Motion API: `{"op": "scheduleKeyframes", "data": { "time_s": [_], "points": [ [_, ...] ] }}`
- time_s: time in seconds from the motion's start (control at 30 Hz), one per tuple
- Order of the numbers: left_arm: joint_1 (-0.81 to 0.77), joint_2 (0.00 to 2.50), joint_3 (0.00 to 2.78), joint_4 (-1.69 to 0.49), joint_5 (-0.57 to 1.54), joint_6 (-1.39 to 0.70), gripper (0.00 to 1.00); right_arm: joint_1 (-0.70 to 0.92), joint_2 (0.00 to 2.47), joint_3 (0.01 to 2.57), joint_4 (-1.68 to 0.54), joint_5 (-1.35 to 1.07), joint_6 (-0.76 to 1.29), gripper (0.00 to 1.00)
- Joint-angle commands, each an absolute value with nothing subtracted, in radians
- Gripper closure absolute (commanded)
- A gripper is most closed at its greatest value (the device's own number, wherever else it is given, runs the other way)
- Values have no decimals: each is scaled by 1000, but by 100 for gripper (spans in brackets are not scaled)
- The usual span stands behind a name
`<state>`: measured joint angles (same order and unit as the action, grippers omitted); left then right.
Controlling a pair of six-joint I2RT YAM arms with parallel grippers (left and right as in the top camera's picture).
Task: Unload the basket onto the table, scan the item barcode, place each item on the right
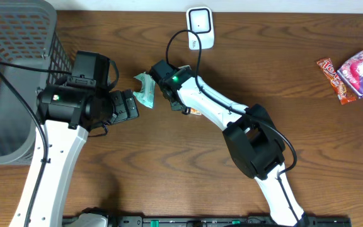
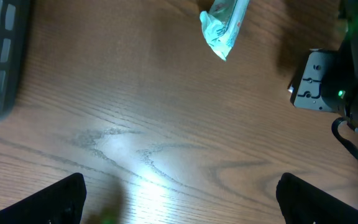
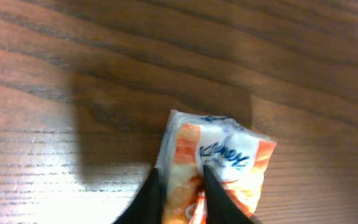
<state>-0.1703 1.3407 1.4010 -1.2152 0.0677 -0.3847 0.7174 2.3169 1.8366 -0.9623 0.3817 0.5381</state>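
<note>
Right gripper [image 3: 179,190] pinches tissue pack [image 3: 229,155]; left gripper [image 2: 180,193] gapes nearby; basket [image 1: 17,63] crowds worktop's left edge, scanner [image 1: 200,25] at far edge

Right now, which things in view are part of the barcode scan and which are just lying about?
In the job: tissue pack, pinched in the right gripper; scanner at the table's far edge.
Lying about: basket, red bar, pink packet. The left gripper is open and empty.
</note>
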Motion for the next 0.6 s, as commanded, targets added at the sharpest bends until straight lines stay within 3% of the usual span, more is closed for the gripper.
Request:
{"op": "scheduleKeyframes", "data": {
  "time_s": [0.0,0.13,0.27,0.57],
  "points": [
    [-167,1345,1402,-1219,51,-376,2,714,2328,1822,-963,390,517,99],
    [-167,1345,1402,-1218,51,-375,2,693,2328,1845,-994,362,476,99],
    [-167,1345,1402,-1219,51,-375,2,633,2328,1932,-1053,136,395,99],
    [-167,1345,1402,-1219,51,-375,2,432,2328,2070,-1062,-719,121,99]
  ]
}}
